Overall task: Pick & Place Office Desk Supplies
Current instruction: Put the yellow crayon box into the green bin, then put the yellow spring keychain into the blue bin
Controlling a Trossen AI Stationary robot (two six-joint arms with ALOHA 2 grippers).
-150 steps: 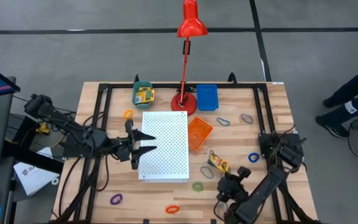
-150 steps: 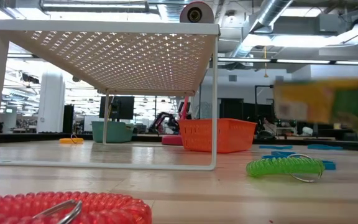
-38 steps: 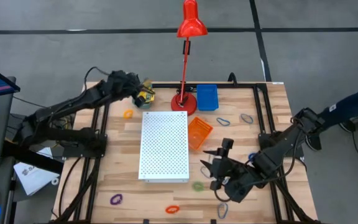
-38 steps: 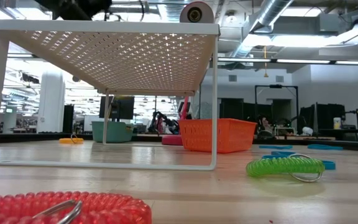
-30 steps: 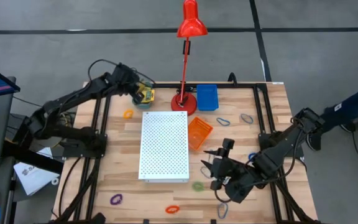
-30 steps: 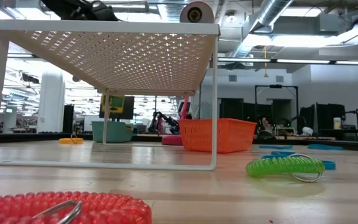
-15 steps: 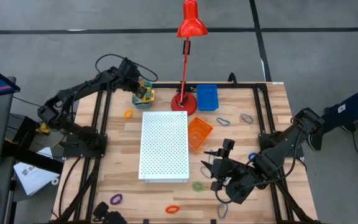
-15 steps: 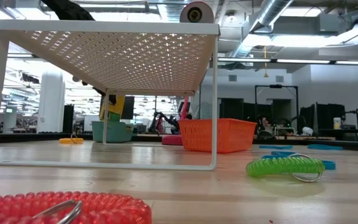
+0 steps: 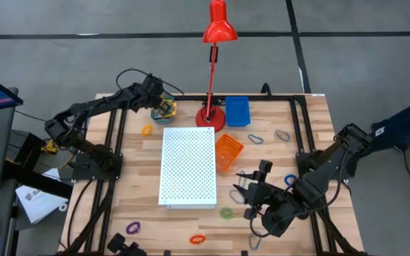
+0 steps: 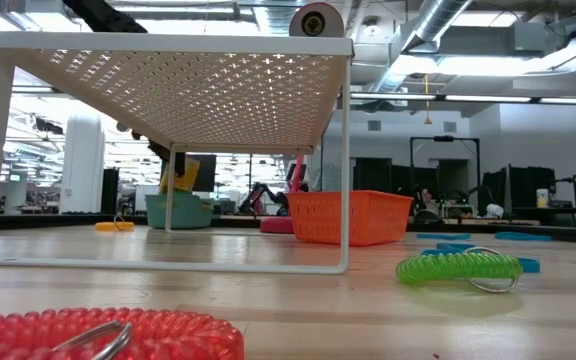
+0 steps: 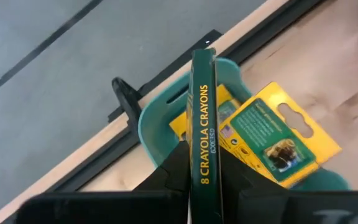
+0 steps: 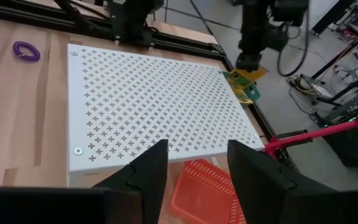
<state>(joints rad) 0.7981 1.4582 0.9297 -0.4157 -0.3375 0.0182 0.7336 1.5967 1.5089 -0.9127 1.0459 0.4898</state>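
Left wrist view: left gripper clamps crayon box edge-up over teal bin (likely to drop in beside two boxes).
Right gripper: fingers apart, waiting near green loop.

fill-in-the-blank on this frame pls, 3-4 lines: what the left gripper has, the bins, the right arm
1. The left gripper is shut on a crayon box, held on edge above the ____ bin.
2. That bin already holds ____ other crayon boxes.
3. The orange basket sits beside the white perforated ____.
4. The right gripper is ____ and holds nothing.

Missing words: teal; two; board; open
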